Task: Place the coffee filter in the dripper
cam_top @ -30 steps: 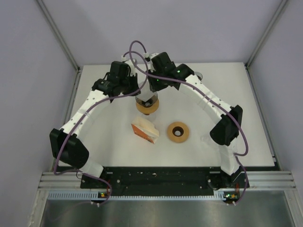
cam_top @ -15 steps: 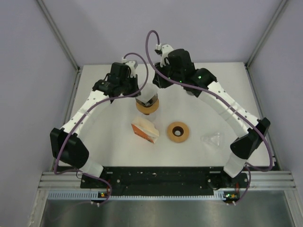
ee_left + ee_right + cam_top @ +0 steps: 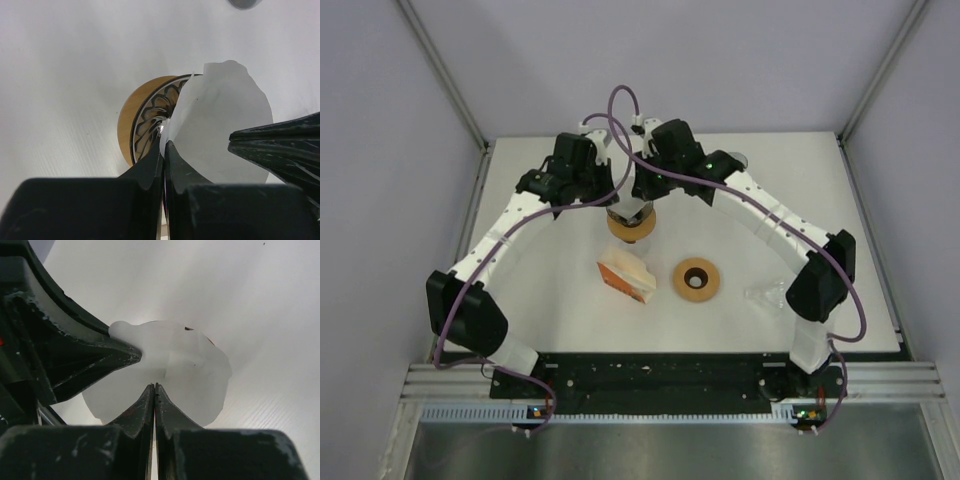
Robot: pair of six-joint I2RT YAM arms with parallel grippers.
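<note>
Jaws meet tight on both arms: your left gripper (image 3: 164, 147) pinches one edge of the coffee filter (image 3: 225, 125) and your right gripper (image 3: 154, 390) another edge, probably to spread the cone open. Beyond the tips, the paper stands tilted over the dripper (image 3: 149, 120), apparently not yet seated inside.

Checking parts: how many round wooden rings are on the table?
2. One round wooden ring lies loose right of the orange carton; the other wooden ring collars the ribbed dripper behind. More may be hidden.
</note>
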